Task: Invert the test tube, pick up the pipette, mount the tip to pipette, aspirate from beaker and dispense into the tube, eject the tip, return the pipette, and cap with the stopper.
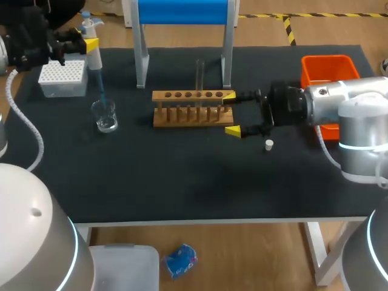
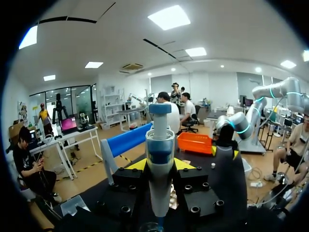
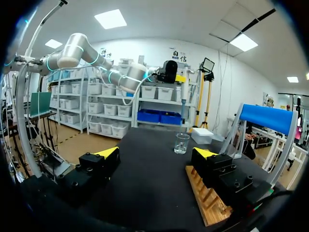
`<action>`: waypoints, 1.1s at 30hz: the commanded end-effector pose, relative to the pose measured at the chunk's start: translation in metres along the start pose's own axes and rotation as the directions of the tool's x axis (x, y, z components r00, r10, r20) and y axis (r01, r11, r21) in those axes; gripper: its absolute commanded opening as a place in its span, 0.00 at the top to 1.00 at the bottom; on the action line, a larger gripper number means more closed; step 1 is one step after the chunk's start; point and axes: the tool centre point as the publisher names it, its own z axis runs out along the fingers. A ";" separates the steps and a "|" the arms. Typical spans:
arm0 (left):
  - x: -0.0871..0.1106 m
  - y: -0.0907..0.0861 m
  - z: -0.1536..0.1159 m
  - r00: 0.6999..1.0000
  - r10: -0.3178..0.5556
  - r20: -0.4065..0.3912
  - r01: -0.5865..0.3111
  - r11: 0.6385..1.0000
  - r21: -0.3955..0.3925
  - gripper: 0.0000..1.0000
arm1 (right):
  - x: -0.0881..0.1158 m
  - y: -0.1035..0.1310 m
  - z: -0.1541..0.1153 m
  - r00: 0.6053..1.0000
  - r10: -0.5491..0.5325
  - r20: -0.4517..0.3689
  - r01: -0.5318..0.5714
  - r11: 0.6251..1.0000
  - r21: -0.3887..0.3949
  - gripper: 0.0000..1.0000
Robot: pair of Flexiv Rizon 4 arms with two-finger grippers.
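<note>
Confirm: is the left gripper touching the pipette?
Touching. The left wrist view shows the pipette upright in the left gripper, with a finger pressed against each side of its body.

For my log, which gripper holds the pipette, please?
The left gripper, shut on the pipette at the beaker; the right gripper stands open at the wooden rack.
</note>
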 end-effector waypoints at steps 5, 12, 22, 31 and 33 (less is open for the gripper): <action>-0.002 0.000 0.001 1.000 0.001 -0.001 -0.001 1.000 0.001 1.00 | 0.000 0.001 -0.001 1.000 0.000 0.001 0.000 1.000 0.003 0.00; -0.002 0.000 0.001 1.000 0.001 -0.001 -0.001 1.000 0.001 1.00 | 0.000 0.001 -0.001 1.000 0.000 0.001 0.000 1.000 0.003 0.00; -0.002 0.000 0.001 1.000 0.001 -0.001 -0.001 1.000 0.001 1.00 | 0.000 0.001 -0.001 1.000 0.000 0.001 0.000 1.000 0.003 0.00; -0.002 0.000 0.001 1.000 0.001 -0.001 -0.001 1.000 0.001 1.00 | 0.013 -0.001 0.066 0.999 -0.020 0.043 0.015 0.995 0.102 0.00; -0.002 0.000 0.001 1.000 0.001 -0.001 -0.001 1.000 0.001 1.00 | 0.013 -0.002 0.087 0.999 -0.014 0.039 0.009 0.993 0.115 0.00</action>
